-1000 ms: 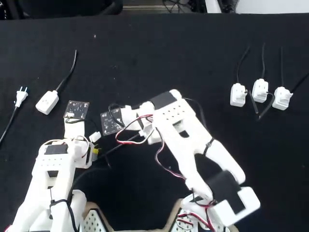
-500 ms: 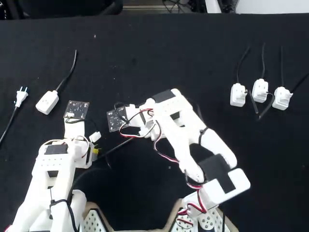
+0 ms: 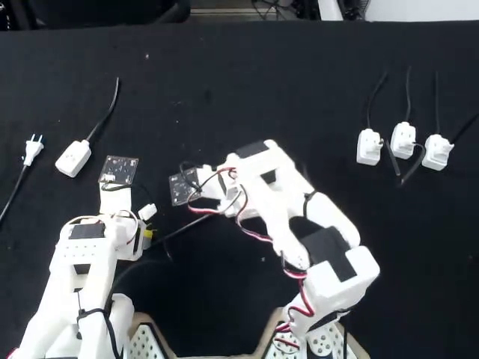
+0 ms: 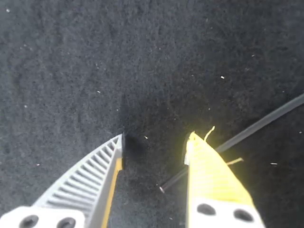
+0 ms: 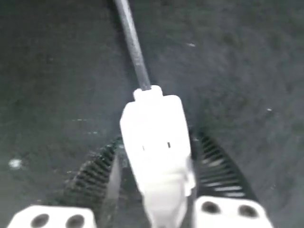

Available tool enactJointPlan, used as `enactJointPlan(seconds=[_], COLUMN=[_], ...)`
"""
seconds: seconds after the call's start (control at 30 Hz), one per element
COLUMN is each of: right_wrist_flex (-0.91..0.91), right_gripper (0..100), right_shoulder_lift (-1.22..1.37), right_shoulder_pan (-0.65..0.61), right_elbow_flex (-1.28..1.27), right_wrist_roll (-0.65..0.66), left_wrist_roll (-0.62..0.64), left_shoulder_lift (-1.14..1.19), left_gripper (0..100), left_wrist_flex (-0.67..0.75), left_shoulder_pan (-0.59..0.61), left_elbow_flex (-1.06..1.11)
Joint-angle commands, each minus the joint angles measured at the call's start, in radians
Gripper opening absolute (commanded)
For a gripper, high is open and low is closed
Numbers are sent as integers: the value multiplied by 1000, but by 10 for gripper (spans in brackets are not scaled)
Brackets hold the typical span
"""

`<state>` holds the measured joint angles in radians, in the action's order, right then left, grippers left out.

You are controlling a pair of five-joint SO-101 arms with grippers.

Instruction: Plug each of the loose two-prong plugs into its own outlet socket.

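Black cloth-covered surface (image 3: 247, 82). At its far left edge lies a loose two-prong plug (image 3: 31, 149), with a white outlet socket (image 3: 72, 158) near it, not touching. On the right lies a row of three white corded sockets (image 3: 403, 140). A thin black cable (image 4: 256, 128) crosses the near-left area.

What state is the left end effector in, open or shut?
Open: the left end effector has its fingers spread apart, gripping nothing.
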<state>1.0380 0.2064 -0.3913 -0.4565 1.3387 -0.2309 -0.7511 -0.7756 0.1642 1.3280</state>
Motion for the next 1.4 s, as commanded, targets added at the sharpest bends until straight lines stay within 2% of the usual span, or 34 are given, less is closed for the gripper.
enactJointPlan(seconds=[0.0, 0.2, 0.37, 0.47, 0.6, 0.73, 1.07, 1.37], right_wrist_flex=[-20, -17, -15, -15, -12, 69, 423, 678], right_gripper=[17, 11, 11, 11, 11, 11, 11, 11], right_shoulder_lift=[15, -117, -257, -277, -242, -134, 326, 673], right_shoulder_pan=[80, 238, 408, 491, 600, 664, 664, 585], right_elbow_flex=[4, 47, 51, 65, 163, 352, 993, 1465], right_wrist_roll=[-26, -311, -704, -845, -928, -1068, -1226, -1252], left_wrist_roll=[0, 0, 0, 2, 2, 2, 2, 0], left_shoulder_lift=[-2, -2, -2, -2, -2, -2, -2, -2], left_gripper=[213, 213, 213, 213, 213, 213, 213, 213], left_wrist_flex=[-3, -3, -3, -3, -3, -3, -3, -5], left_shoulder_pan=[-2, -2, -2, -2, -2, -2, -2, -1], left_elbow_flex=[-4, -4, -4, -4, -4, -4, -2, -2])
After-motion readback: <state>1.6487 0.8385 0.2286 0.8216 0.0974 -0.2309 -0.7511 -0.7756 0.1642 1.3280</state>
